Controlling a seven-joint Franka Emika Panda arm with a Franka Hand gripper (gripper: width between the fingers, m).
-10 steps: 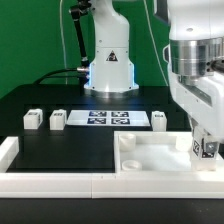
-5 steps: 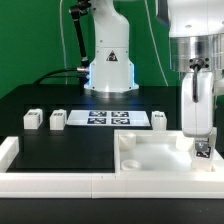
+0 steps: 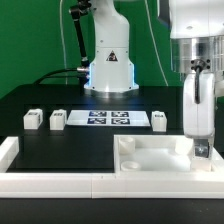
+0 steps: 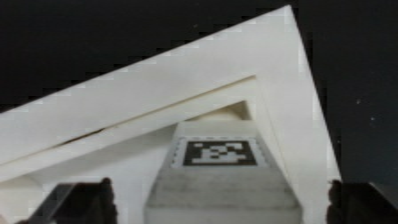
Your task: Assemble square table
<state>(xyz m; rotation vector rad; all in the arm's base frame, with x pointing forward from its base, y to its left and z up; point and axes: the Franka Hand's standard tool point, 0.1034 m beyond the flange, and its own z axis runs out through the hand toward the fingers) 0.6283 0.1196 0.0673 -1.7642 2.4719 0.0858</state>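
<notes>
The white square tabletop (image 3: 152,158) lies at the exterior view's front right, rim up. A white leg (image 3: 204,152) with a black-and-white tag stands in its corner at the exterior view's right. My gripper (image 3: 202,144) reaches straight down over this leg. In the wrist view the tagged leg (image 4: 217,153) stands between my dark fingertips (image 4: 80,202), with a gap on each side, so my gripper (image 4: 222,205) is open around it. The tabletop's corner (image 4: 267,60) runs to a point beyond the leg. Three more tagged legs (image 3: 33,119) (image 3: 58,119) (image 3: 159,119) stand in a row further back.
The marker board (image 3: 110,118) lies between the loose legs. The long white border rail (image 3: 50,182) runs along the front edge and turns up at the exterior view's left (image 3: 8,150). The arm's base (image 3: 108,70) stands at the back.
My wrist has turned about its vertical axis over the corner leg, from broadside one second ago to narrow now. The leg has turned, and the tabletop's back edge has dropped a little.
</notes>
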